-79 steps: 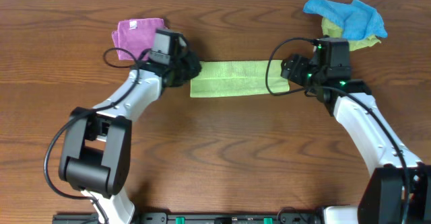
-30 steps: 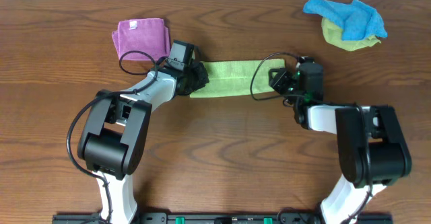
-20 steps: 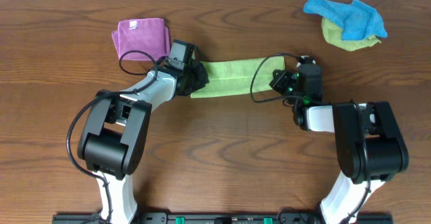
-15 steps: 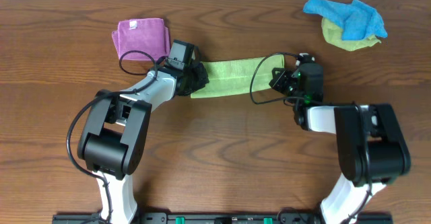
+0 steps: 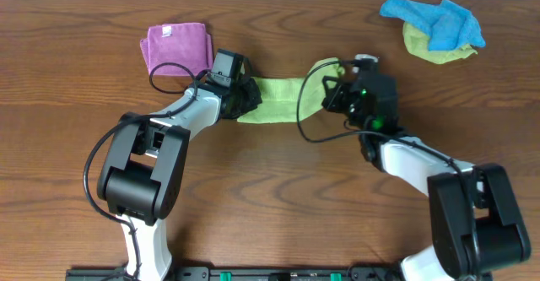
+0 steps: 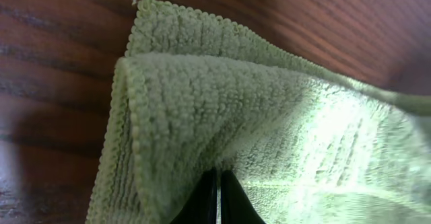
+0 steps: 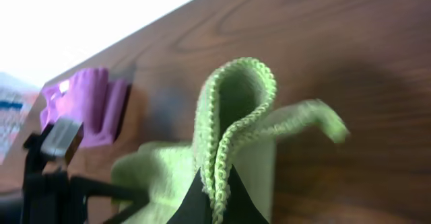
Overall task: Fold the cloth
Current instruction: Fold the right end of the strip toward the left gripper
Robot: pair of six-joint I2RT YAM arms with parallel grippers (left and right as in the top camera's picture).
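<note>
The green cloth (image 5: 278, 99) lies as a folded strip at mid-table. My left gripper (image 5: 245, 96), shut, presses down on its left end; in the left wrist view the dark fingertips (image 6: 219, 187) press on top of the cloth (image 6: 256, 109). My right gripper (image 5: 331, 90) is shut on the cloth's right end. That end is raised off the wood and curls over toward the left. In the right wrist view the beaded hem of the cloth (image 7: 236, 96) stands between the closed fingers of my right gripper (image 7: 215, 187).
A folded purple cloth (image 5: 175, 49) lies behind the left gripper, also visible in the right wrist view (image 7: 84, 103). A crumpled blue cloth (image 5: 434, 18) sits on a yellow-green one (image 5: 447, 55) at the back right. Bare wood fills the front half of the table.
The right gripper closed on the cloth's right end, lifted it and carried it leftward, so the strip looks shorter. The left gripper moved down, still shut.
</note>
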